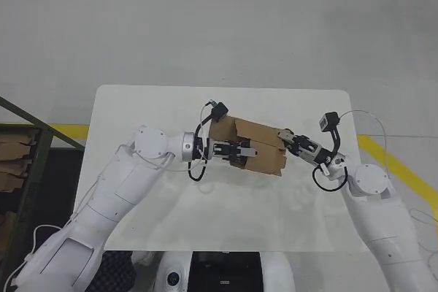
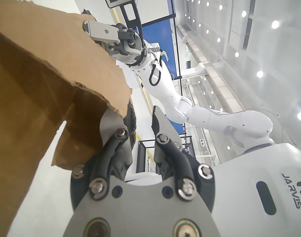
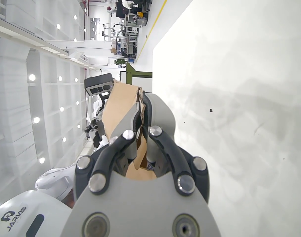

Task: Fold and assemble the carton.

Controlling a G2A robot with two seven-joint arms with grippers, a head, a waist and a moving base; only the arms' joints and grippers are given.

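Note:
The brown carton [image 1: 257,140] is held above the middle of the white table, partly unfolded, its flaps loose. My right gripper [image 1: 284,139] is shut on the carton's right edge; the right wrist view has the cardboard edge [image 3: 140,104] pinched between its fingers. My left gripper [image 1: 247,152] is at the carton's front left side. In the left wrist view its fingers [image 2: 158,122] stand apart, and a carton flap [image 2: 101,80] lies against one finger with a gap beside it. My right gripper [image 2: 91,29] also appears there, clamped on the carton's far edge.
The white table [image 1: 131,109] has bare surface all around the carton. A rack of flat cardboard [image 1: 7,160] stands off the table's left side. A yellow floor line [image 1: 394,164] runs past the right side.

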